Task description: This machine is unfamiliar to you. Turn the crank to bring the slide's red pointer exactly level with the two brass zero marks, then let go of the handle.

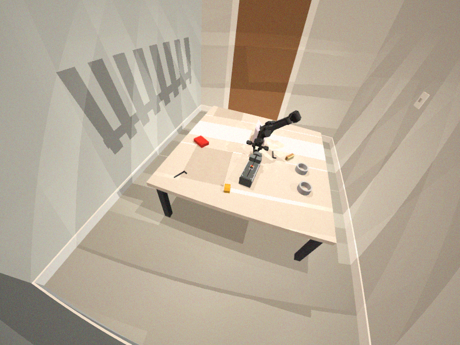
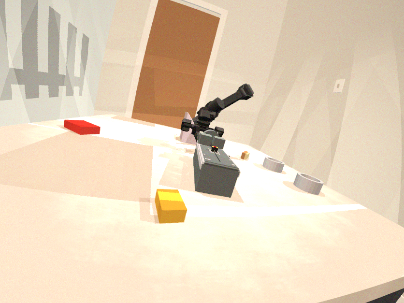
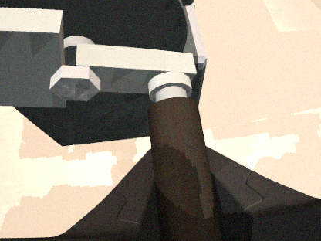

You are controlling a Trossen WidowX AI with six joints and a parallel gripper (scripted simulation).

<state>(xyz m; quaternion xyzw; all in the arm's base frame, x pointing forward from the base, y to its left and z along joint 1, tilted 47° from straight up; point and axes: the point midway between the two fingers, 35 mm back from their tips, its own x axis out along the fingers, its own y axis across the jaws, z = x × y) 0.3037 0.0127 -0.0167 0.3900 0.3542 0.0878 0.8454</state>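
Observation:
The grey machine stands on the table with its crank end toward the arm. In the wrist view the crank arm runs right from the hex bolt to the dark brown handle. My gripper is shut on this handle, one finger on each side. The slide's red pointer shows on top of the machine, among small yellow marks. It is too small to tell whether the pointer is exactly level with them.
A yellow block lies near the front edge, a red block at the left. Two grey rings stand at the right, the nearer ring toward the front. A tan block lies behind them.

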